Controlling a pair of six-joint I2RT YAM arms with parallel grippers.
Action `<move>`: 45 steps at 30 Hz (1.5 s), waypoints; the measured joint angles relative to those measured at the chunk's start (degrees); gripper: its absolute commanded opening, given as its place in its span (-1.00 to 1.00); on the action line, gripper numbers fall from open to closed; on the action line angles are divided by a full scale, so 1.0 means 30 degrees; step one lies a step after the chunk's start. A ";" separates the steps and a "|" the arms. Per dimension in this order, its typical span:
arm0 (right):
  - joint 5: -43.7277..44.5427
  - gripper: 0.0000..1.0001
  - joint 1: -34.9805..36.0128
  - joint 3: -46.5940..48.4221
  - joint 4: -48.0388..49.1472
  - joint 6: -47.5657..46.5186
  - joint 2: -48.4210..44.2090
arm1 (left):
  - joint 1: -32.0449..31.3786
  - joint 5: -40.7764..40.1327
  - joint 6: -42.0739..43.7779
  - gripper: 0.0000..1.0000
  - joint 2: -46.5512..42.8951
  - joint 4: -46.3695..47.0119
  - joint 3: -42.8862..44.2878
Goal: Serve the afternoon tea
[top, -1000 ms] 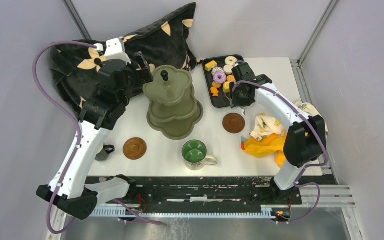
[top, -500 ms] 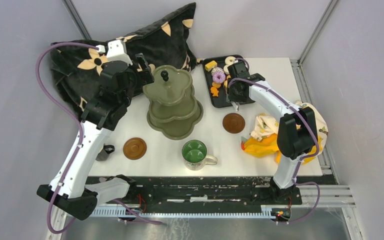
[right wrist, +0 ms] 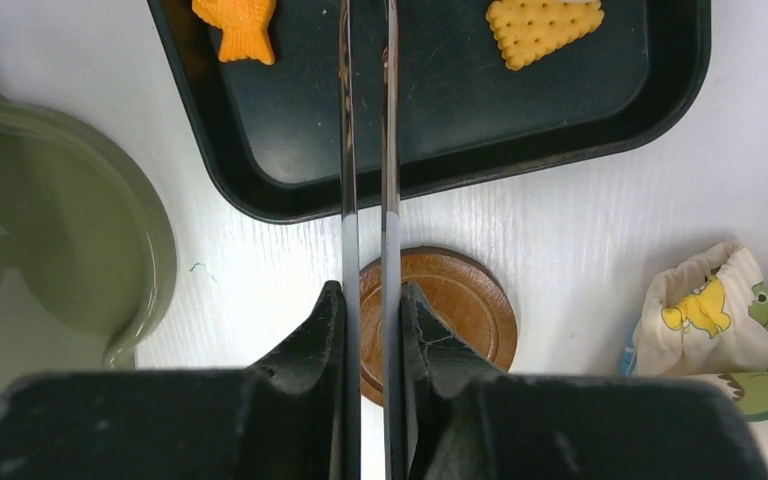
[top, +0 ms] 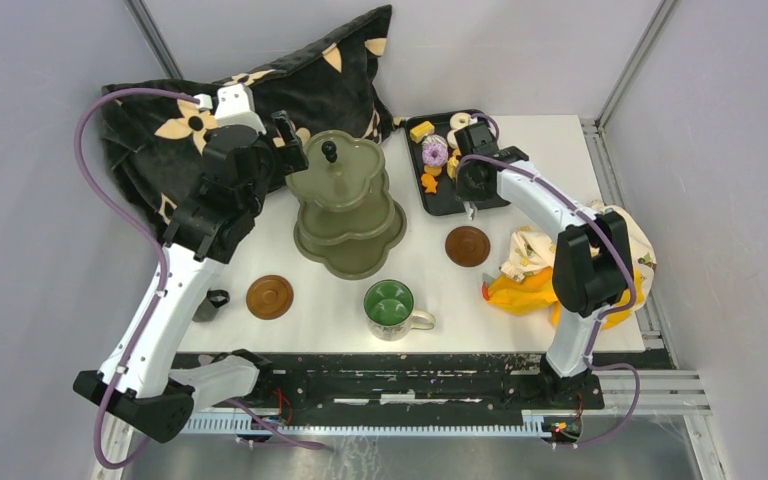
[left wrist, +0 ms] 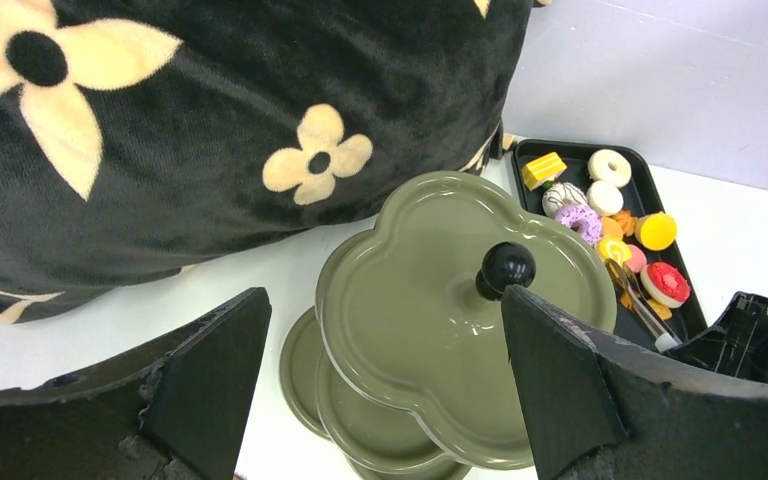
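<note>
We see a black flowered plush pillow [top: 300, 70] far left, metal tongs [right wrist: 345, 150] over a black rectangular tray [top: 441, 202] far right, yellow cloth [top: 525, 293] near right.

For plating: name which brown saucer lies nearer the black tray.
The right saucer, just in front of the tray; the left saucer sits left of the mug.

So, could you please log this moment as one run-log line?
left claw open beside stand | right claw shut on tongs over tray | pastries on tray | top tier bare

No writing, label or number can be read anywhere.
</note>
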 measured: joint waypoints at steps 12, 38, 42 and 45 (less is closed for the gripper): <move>-0.2149 -0.98 0.0095 -0.2186 -0.1071 -0.1202 -0.5144 | 0.0000 0.0240 -0.0007 0.84 -0.1129 -0.0022 -0.0634; -0.6120 -0.98 0.6849 -0.1035 -0.5566 -0.4495 -0.9275 | 0.0000 0.0510 -0.0007 0.85 -0.0969 -0.0663 -0.0656; -0.6375 -0.95 0.7089 -0.0860 -0.5136 -0.4612 -0.8510 | 0.0000 0.0597 -0.0007 0.85 -0.0554 -0.0692 -0.0539; -0.6368 -0.65 0.7089 -0.0801 -0.4867 -0.4634 -0.8196 | 0.0000 0.0641 -0.0007 0.85 -0.0510 -0.0729 -0.0525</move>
